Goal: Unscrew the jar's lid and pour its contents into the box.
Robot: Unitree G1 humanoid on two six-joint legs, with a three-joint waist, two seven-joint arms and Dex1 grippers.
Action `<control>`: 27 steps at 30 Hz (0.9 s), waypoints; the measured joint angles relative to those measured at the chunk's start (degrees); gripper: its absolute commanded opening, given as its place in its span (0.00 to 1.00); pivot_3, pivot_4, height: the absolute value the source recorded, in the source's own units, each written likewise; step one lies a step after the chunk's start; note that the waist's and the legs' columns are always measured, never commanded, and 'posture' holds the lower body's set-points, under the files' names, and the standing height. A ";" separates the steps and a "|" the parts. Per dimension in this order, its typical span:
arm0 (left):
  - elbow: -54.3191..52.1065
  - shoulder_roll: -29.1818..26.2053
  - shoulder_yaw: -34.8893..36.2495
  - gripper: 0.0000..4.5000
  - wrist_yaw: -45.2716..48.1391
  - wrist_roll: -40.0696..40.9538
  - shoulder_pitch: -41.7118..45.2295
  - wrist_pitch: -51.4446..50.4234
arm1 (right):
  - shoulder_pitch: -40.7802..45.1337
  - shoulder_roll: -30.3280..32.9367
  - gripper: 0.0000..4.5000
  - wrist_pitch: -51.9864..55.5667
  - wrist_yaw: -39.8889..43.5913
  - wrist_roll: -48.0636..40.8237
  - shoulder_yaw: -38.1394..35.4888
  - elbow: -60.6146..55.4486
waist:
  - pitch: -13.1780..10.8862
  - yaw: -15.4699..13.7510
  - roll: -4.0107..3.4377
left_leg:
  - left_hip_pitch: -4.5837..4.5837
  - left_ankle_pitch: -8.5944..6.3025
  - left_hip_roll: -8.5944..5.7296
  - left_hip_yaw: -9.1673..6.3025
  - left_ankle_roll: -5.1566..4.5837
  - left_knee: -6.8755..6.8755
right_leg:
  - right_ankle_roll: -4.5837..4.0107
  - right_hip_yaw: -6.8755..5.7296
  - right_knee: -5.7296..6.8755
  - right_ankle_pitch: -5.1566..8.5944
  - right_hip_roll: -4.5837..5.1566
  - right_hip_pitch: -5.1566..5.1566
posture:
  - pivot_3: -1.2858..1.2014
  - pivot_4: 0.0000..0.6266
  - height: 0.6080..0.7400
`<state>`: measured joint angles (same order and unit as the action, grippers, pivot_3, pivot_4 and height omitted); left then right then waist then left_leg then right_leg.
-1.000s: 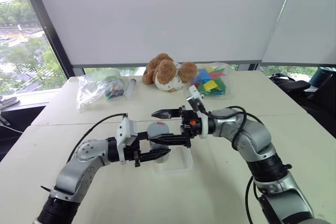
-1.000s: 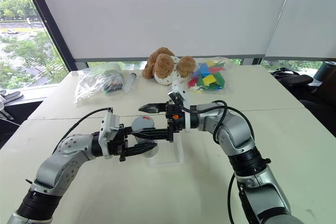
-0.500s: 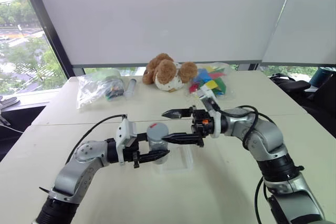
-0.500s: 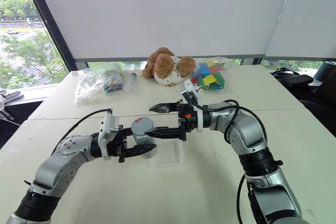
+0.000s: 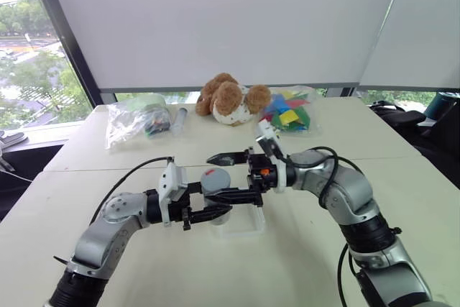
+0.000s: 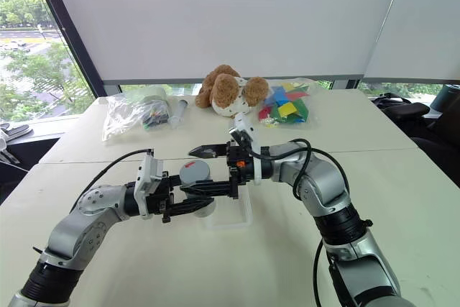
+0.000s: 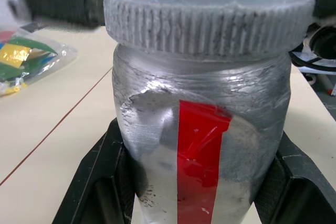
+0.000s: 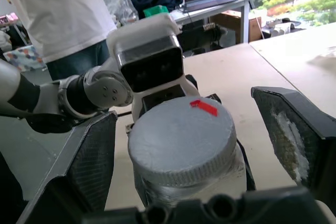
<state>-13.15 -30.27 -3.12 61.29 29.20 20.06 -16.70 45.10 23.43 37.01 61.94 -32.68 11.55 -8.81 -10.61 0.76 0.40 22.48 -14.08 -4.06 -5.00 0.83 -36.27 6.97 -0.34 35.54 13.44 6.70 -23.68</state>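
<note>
The jar [image 7: 202,145] is a silver-grey cylinder with a crinkled foil-like skin and a red vertical stripe. It stands upright above the middle of the table [image 5: 302,271], clamped at its lower body by the left gripper [image 5: 215,213], whose black fingers are closed tight against both sides of it. The lid [image 8: 181,140] is seated on the jar: a round, flat-topped grey cap with a ribbed rim and a small red mark on top. The contents cannot be seen through the jar wall.

The right gripper [image 5: 221,176] is level with the lid, jaws spread wide, one finger on either side of the cap and neither touching it; it holds nothing.

The box [image 5: 241,222], a shallow clear plastic tray with rounded corners, lies on the table just below and beside the jar; whether it holds anything cannot be told.

Along the far edge of the table lie a clear bag of mixed items [image 5: 136,124], a brown plush toy [image 5: 230,98] and a clear bag of coloured pieces [image 5: 291,114].
</note>
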 measured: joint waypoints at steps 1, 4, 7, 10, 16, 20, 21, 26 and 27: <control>0.00 0.00 0.00 0.48 0.00 0.00 0.00 0.00 | 0.00 -0.29 0.99 -0.18 -0.18 0.29 0.25 0.13 | 0.00 0.00 0.00 | 0.00 0.00 0.00 0.00 0.00 0.00 | 0.00 0.00 0.00 0.00 0.00 0.00 | 0.52 0.24 1.00; 0.00 0.03 -0.01 0.48 -0.03 0.00 0.00 0.00 | 0.73 -1.16 0.99 -0.38 -0.69 0.71 0.41 1.15 | 0.00 0.01 0.00 | 0.00 0.00 0.00 0.00 0.00 0.00 | 0.00 0.00 0.00 0.00 0.00 0.00 | 0.52 0.24 1.00; 0.00 0.07 -0.03 0.48 -0.06 0.00 0.00 0.00 | 2.05 -1.18 0.99 -0.33 -0.89 0.89 0.37 1.68 | 0.00 0.03 0.00 | 0.00 0.00 0.00 0.00 0.00 0.01 | 0.00 0.00 0.01 0.00 -0.01 -0.01 | 0.52 0.24 1.00; 0.00 0.08 -0.03 0.48 -0.09 0.00 0.00 -0.01 | 2.38 -1.18 0.99 0.00 -0.89 0.84 0.34 1.82 | 0.00 0.01 0.00 | 0.00 0.00 0.00 0.00 0.00 0.01 | 0.00 0.00 0.00 0.00 0.00 -0.01 | 0.52 0.24 1.00; 0.00 0.26 -0.04 0.48 -0.17 0.00 0.00 -0.01 | 2.37 -0.98 0.99 0.85 -0.85 0.37 0.07 2.25 | 0.00 0.02 0.00 | 0.00 0.00 0.00 0.00 0.00 0.01 | 0.00 0.00 0.00 0.00 0.00 -0.01 | 0.52 0.24 1.00; 0.01 0.29 -0.04 0.48 -0.27 -0.01 0.00 -0.01 | 2.24 -0.36 0.99 0.86 -0.49 0.31 -0.22 2.48 | 0.00 0.01 0.00 | 0.00 0.00 0.00 0.00 0.00 0.01 | 0.00 0.00 0.00 0.00 0.00 -0.01 | 0.52 0.24 1.00; 0.00 0.29 -0.04 0.48 -0.28 -0.01 0.00 -0.01 | 2.15 -0.16 0.99 0.86 -0.25 0.25 -0.38 2.50 | 0.00 0.01 0.00 | 0.00 0.00 0.00 0.00 0.00 0.01 | 0.00 0.00 0.00 0.00 -0.01 -0.01 | 0.52 0.24 1.00; 0.01 0.28 -0.04 0.48 -0.30 -0.02 0.00 -0.01 | 0.71 1.21 0.99 0.87 1.01 -0.22 -1.36 2.50 | 0.00 -0.01 0.00 | 0.00 0.00 0.00 0.00 0.00 0.00 | 0.00 0.00 0.00 0.00 0.00 0.00 | 0.52 0.24 1.00; 0.02 0.27 -0.04 0.48 -0.30 -0.01 0.00 -0.01 | 0.41 1.55 0.99 0.90 1.21 -0.23 -1.37 2.50 | 0.00 0.00 0.00 | 0.00 0.00 0.00 0.00 0.00 0.00 | 0.00 0.00 0.00 0.00 0.00 0.00 | 0.52 0.24 1.00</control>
<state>-13.14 -30.01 -3.16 60.99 29.19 20.06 -16.71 45.51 24.98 37.91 63.15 -32.91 10.19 -6.31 -10.61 0.75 0.40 22.48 -14.08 -4.06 -4.99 0.83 -36.26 6.97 -0.34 35.54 13.44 6.70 -23.68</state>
